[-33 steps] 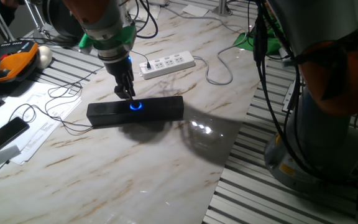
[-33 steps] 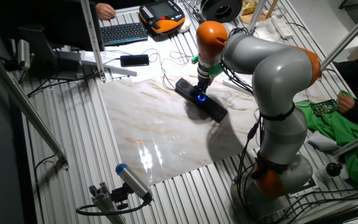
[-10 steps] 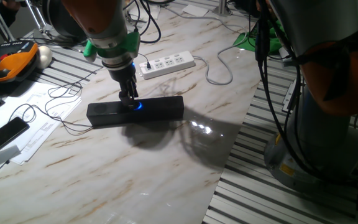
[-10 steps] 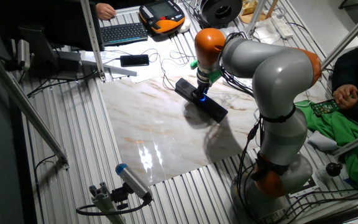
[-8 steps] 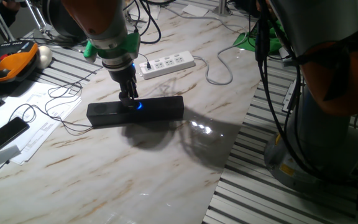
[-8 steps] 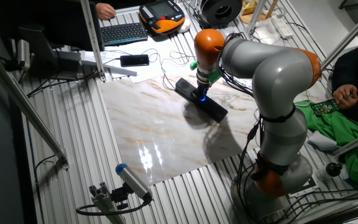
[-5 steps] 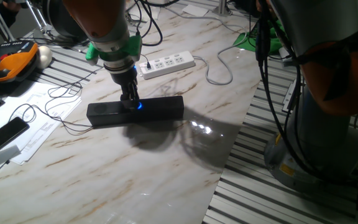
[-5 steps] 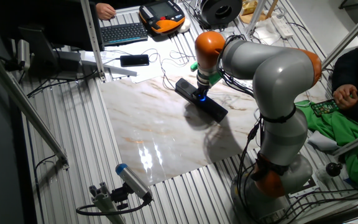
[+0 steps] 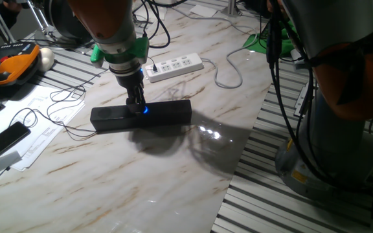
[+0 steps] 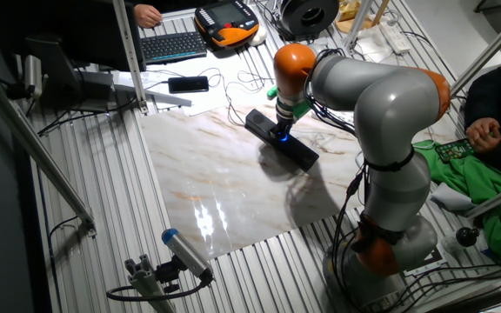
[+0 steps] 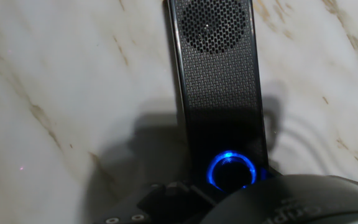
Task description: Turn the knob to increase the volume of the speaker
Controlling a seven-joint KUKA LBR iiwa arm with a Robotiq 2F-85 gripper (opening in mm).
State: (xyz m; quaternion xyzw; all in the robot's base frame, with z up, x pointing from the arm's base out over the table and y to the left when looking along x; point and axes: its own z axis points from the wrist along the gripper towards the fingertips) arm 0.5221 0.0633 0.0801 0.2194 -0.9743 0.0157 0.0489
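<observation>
The speaker (image 9: 167, 111) is a long black bar lying on the marble table; it also shows in the other fixed view (image 10: 298, 155) and the hand view (image 11: 219, 74). The knob (image 9: 144, 109) glows blue at its middle (image 10: 281, 134) (image 11: 230, 172). My gripper (image 9: 136, 107) points straight down with its fingers part open on the knob (image 10: 282, 129). In the hand view the fingertips are hidden behind the dark gripper body at the bottom edge.
A white power strip (image 9: 173, 66) with a grey cable (image 9: 228, 74) lies behind the speaker. A black phone (image 9: 4, 140), papers (image 9: 37, 110) and thin black wires lie to the left. The arm's base (image 9: 342, 97) stands at the right. A person's hand (image 10: 481, 132) is nearby.
My wrist has turned at most a little about its vertical axis, with the fingertips staying on the knob. The speaker has not moved.
</observation>
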